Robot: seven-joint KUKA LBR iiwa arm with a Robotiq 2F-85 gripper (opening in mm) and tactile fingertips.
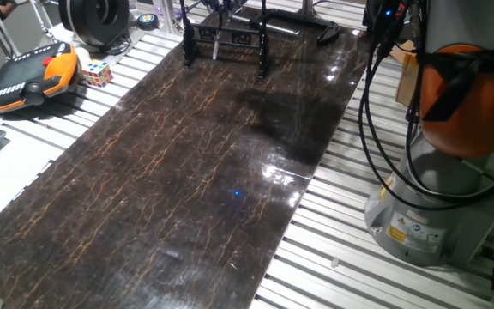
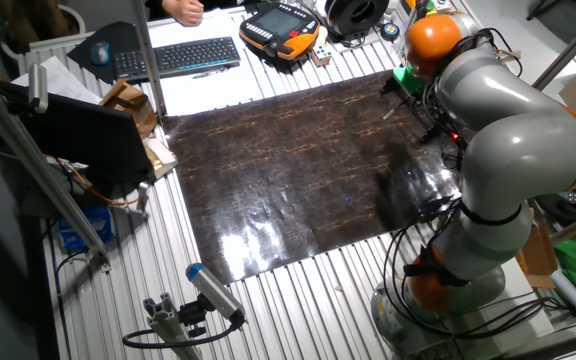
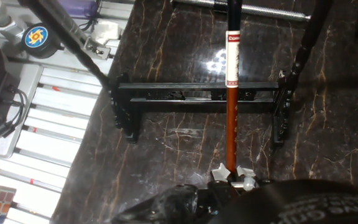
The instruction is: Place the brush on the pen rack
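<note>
I count one brush (image 3: 231,118), orange-red with a white band, pinched in my claw (image 3: 231,176), hanging beside one black pen rack (image 3: 197,99) on the desk (image 3: 166,155).

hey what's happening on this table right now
A KUKA arm's two-finger gripper is shut on a thin brush with an orange-red handle and a white band. It holds the brush beside the posts of a tall black metal pen rack that stands on the dark marbled table mat. In the hand view the brush crosses the rack's horizontal bar; whether it touches the bar isn't clear.
</note>
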